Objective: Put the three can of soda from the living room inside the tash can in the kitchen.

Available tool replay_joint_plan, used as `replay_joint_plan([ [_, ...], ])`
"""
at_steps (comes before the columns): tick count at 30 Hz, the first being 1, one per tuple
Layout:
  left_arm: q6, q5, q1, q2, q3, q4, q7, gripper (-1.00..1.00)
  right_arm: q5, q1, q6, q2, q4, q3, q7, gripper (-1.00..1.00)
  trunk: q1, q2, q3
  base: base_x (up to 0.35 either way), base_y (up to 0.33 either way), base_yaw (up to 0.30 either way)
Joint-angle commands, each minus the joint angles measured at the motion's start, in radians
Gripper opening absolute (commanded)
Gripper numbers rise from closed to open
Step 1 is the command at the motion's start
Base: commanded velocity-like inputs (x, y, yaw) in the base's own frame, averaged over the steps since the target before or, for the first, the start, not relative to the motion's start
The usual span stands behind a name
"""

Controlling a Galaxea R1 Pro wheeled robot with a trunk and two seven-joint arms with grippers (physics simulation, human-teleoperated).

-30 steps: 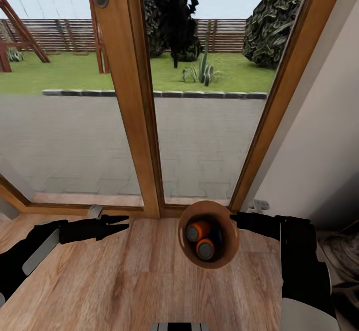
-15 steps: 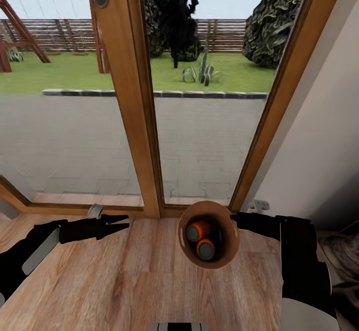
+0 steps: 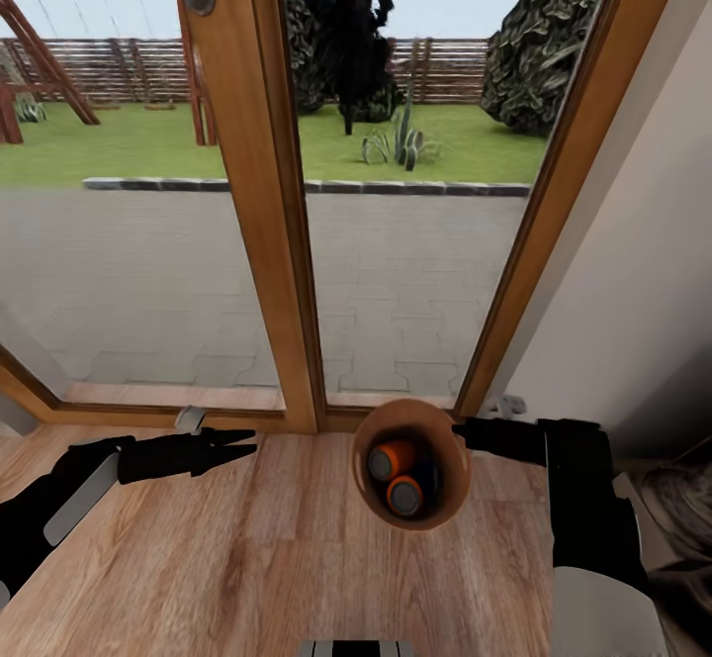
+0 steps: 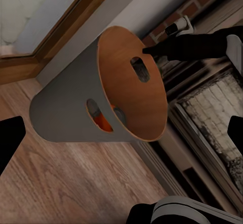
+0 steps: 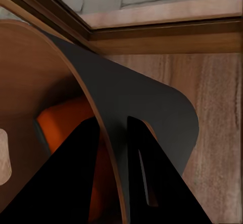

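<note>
The trash can point(image 3: 447, 499), grey outside and wood-toned inside, hangs just above the wood floor, in front of the glass doors. My right gripper point(image 3: 461, 431) is shut on its rim, one finger inside the wall and one outside point(image 5: 112, 119). Inside lie two orange soda cans point(image 3: 394, 459) point(image 3: 405, 495), with a dark blue can point(image 3: 431, 475) partly hidden beside them. Orange shows through the bin's slot handle point(image 4: 103, 122). My left gripper point(image 3: 245, 439) is open and holds nothing, well to the left of the bin. Its fingers point(image 4: 10, 138) frame the bin's grey side point(image 4: 66, 113).
Wood-framed glass doors point(image 3: 259, 241) stand directly ahead, with a paved yard and lawn behind them. A white wall point(image 3: 633, 281) rises at the right. A brick fireplace point(image 4: 217, 107) lies to the right of the bin. Light wood floor point(image 3: 247, 558) spreads below.
My right gripper and the trash can have shifted slightly to the left and down. The left arm has not moved.
</note>
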Motion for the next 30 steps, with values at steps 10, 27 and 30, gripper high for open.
replay_joint_plan([
  [10,0.0,0.0,0.0,-0.001,0.0,0.001,0.0,1.0,-0.028,-0.063,0.014,-0.024,0.148,-0.003,0.001,-1.0,0.0,0.0,0.0,0.0,0.0,0.0],
  [27,0.0,0.0,0.0,-0.008,-0.002,0.002,0.002,1.0,-0.029,-0.125,0.014,-0.054,0.313,-0.021,0.0,-1.0,0.0,0.0,0.0,0.0,0.0,0.0],
  [30,0.0,0.0,0.0,-0.008,-0.002,0.002,0.002,1.0,-0.029,-0.128,0.014,-0.057,0.319,-0.022,0.0,-1.0,0.0,0.0,0.0,0.0,0.0,0.0],
])
